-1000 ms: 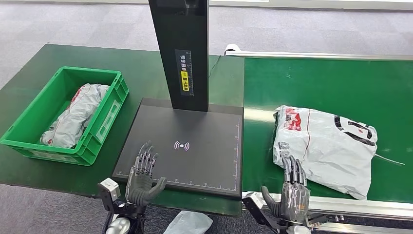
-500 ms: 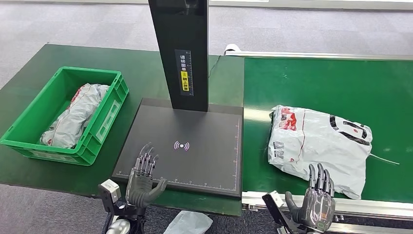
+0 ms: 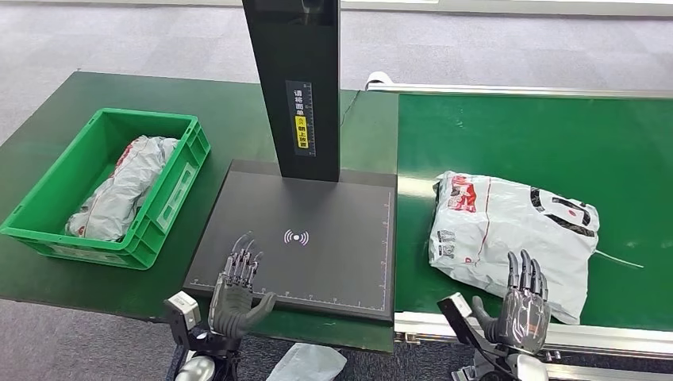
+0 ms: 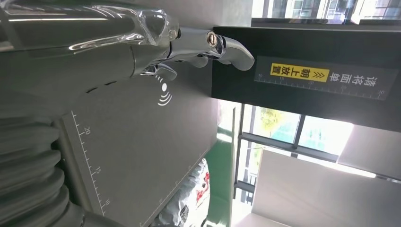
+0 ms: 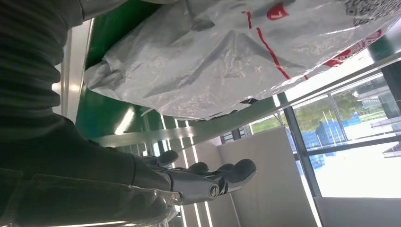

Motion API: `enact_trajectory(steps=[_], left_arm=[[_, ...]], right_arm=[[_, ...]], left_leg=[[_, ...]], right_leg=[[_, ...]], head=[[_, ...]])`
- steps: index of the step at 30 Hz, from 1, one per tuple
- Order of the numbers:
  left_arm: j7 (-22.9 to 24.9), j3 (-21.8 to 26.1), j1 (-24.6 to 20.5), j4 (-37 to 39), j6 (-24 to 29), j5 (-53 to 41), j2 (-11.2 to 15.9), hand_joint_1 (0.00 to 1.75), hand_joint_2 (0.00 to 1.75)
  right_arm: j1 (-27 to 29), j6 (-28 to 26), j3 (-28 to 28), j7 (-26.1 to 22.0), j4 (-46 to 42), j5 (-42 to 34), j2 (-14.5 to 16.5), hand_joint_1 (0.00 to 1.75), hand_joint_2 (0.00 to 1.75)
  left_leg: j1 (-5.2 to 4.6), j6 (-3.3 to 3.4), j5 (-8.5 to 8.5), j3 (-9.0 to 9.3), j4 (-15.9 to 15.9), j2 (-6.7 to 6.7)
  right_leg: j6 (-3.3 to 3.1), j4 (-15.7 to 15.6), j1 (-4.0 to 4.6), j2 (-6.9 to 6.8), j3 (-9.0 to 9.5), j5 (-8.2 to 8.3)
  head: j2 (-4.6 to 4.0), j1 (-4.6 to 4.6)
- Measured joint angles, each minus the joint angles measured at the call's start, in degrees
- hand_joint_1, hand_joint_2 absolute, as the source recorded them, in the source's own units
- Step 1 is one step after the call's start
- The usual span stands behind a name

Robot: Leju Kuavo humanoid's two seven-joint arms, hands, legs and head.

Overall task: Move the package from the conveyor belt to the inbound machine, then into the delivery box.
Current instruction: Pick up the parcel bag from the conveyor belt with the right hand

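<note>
From my remote station I see the package [image 3: 512, 230], a grey-white plastic mailer with red and black print, lying flat on the green conveyor belt [image 3: 548, 135], toward its near edge and close to the side that borders the inbound machine. The right robot hand [image 3: 521, 313] is at the near edge of the belt, in front of the near right corner of the package. Its fingers [image 3: 525, 274] are stretched and apart, pointing up, and it holds nothing. In the right wrist view the fingers [image 5: 222, 176] are separated from the wrinkled plastic of the package [image 5: 227, 56] by a visible gap, so I judge there is no contact.

The left robot hand [image 3: 236, 290] is over the near left corner of the black plate of the inbound machine [image 3: 317, 238]. Its fingers are also spread and it is released, with nothing in it. If it touches the plate, I cannot tell. The black column [image 3: 295, 79] of the machine stands at the far side of the plate.

On the dark green bench [image 3: 63, 111], left of the machine, stands the green delivery box [image 3: 178, 171]. Inside it lies another grey bag [image 3: 119, 190].
</note>
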Motion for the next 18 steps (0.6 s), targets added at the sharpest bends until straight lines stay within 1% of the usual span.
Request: enact_trajectory(steps=[5,11,14,18], left_arm=[[0.0,-0.2,-0.32,0.34,0.01,0.07,0.0,0.0,1.75],[-0.01,-0.2,-0.41,0.54,0.2,0.25,0.0,0.0,1.75],[0.0,-0.19,-0.41,0.58,0.2,0.28,0.0,0.0,1.75],[0.0,-0.17,-0.4,0.72,0.59,0.22,0.02,0.0,1.75]], right_arm=[[-2.37,0.0,-1.86,-1.0,3.31,1.92,-1.01,0.0,1.75],[-4.58,0.0,-3.13,-1.21,6.57,3.24,-1.33,0.0,1.75],[-5.35,0.05,-3.77,-1.9,8.33,2.34,-1.54,0.0,1.75],[-5.99,0.05,-3.08,-1.18,11.88,0.14,-2.48,0.0,1.75]], left_leg=[[0.0,0.0,0.0,-0.01,0.0,0.0],[0.01,0.0,0.0,-0.01,0.0,0.0],[0.0,0.0,0.0,-0.02,0.0,-0.01],[0.0,0.0,0.0,-0.03,0.0,0.0]], right_leg=[[0.0,0.0,0.0,0.0,-0.01,0.0],[0.0,0.0,0.01,0.0,-0.01,0.0],[0.0,0.0,0.0,0.0,0.0,0.0],[0.0,0.0,0.0,-0.01,0.0,0.0]], head=[[0.0,-0.02],[0.0,-0.02],[0.0,-0.02],[0.0,0.0]])
